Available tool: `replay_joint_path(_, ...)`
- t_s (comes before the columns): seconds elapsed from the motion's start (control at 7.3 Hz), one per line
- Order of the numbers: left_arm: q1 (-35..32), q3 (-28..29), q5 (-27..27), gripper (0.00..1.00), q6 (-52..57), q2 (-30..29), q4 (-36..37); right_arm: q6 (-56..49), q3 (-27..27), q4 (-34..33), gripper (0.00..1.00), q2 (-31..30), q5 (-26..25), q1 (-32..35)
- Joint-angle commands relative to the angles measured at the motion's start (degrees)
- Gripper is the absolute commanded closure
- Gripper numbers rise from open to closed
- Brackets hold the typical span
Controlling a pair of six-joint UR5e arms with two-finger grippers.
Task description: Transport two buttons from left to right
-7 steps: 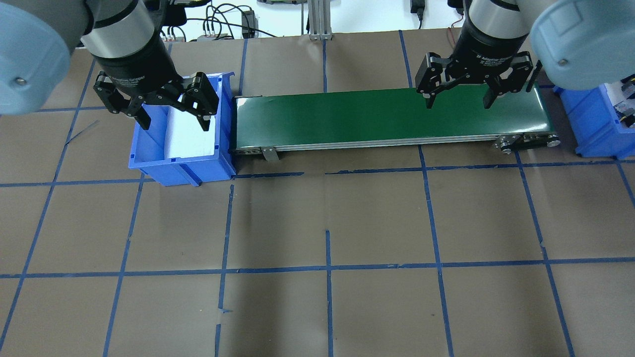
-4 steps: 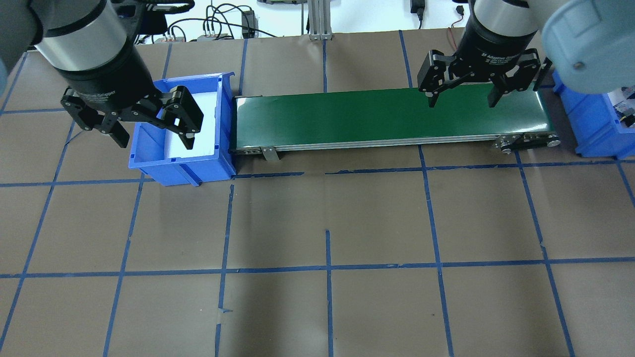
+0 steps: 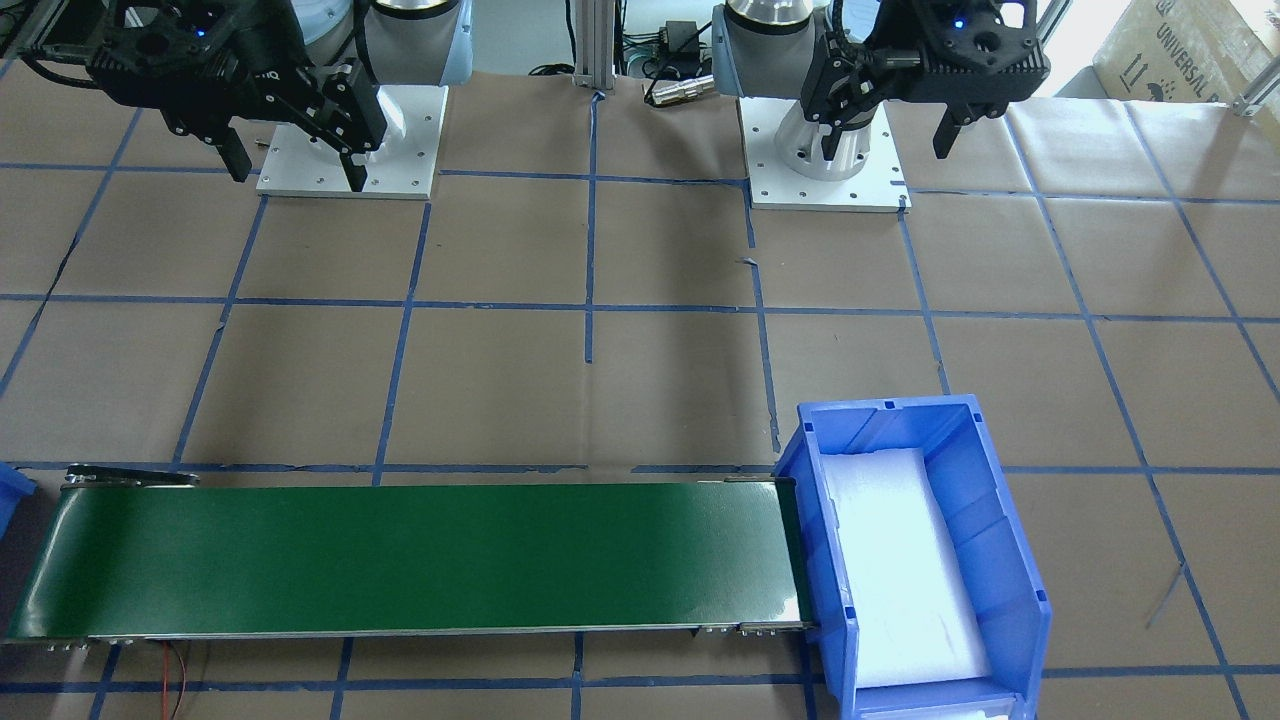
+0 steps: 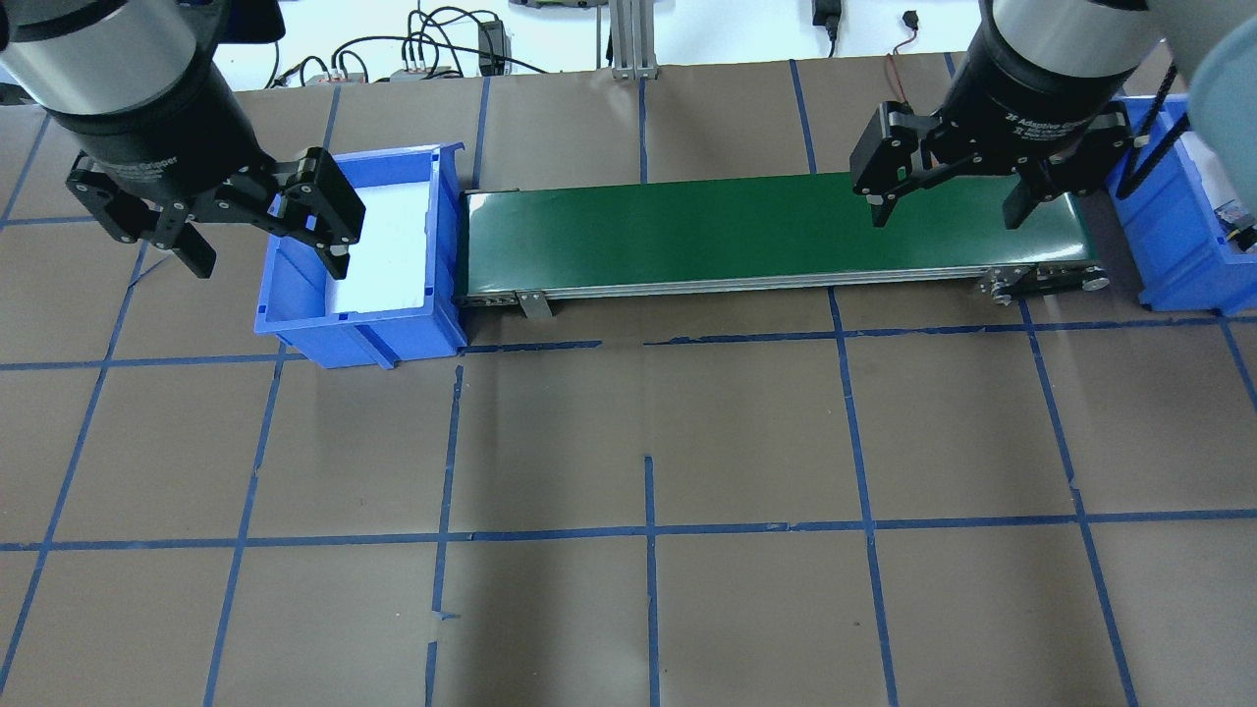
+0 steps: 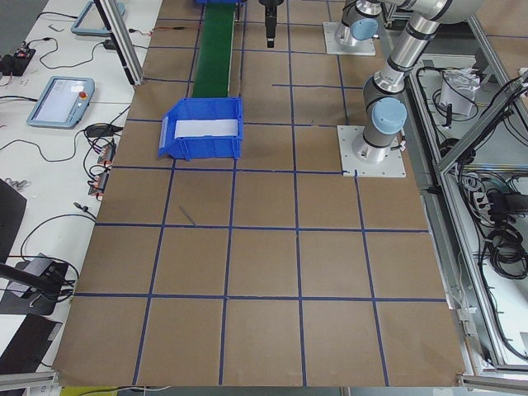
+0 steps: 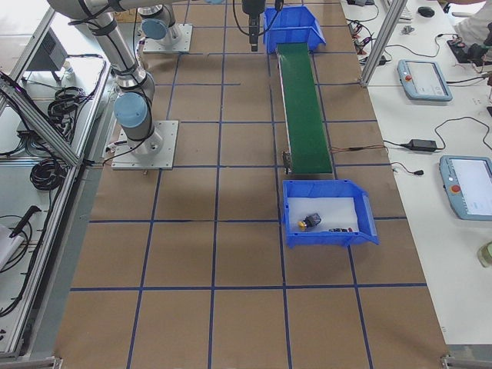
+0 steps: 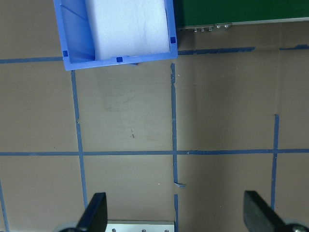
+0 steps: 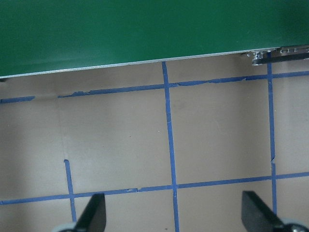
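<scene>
Exterior right view: buttons (image 6: 310, 222) lying in bin (image 6: 327, 239). Probably light, stiff, slippery on cap; better to pinch at collar. Left gripper (image 4: 267, 257), right gripper (image 4: 945, 218) spread apart, empty.

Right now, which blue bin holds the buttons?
The bin at the belt's right end holds both buttons; the left-end bin shows only white liner.

A conveyor belt (image 4: 766, 231) is laid along the far side of the desk (image 4: 648, 432), away from the robot's bases. The left bin (image 4: 393, 339) is set right against the belt's end on the robot's left, and the right bin (image 4: 1169, 265) is placed just beside its other end. A pad (image 4: 388, 245) is laid in the left bin, while the buttons (image 6: 310, 222) are held in the right bin, near each other.
</scene>
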Motion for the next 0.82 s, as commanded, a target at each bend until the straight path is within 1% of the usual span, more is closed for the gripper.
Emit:
replay_joint_path(0.0, 0.20, 3.97, 0.06, 0.00, 0.66, -7.05, 0.67, 0.85, 0.39, 0.31, 0.00, -1.26, -0.11, 0.00)
replay_joint_path(0.14, 0.11, 6.86, -0.55, 0.00, -0.39, -11.62, 2.76, 1.03, 0.65, 0.74, 0.00, -1.09, -0.11, 0.00)
replay_joint_path(0.27, -1.11, 10.89, -0.65, 0.00, -2.75, -15.32, 6.96, 0.94, 0.92, 0.92, 0.00, -1.09, -0.54, 0.00)
replay_joint_path(0.55, -0.51, 10.41, -0.74, 0.00, -2.24, -15.10, 6.39, 0.86, 1.44, 0.93, 0.00, -1.18, -0.81, 0.00)
replay_joint_path(0.69, 0.80, 10.40, -0.47, 0.00, -1.98, -15.18, 6.30, 0.33, 1.88, 1.19, 0.00, -1.00, -0.81, 0.00)
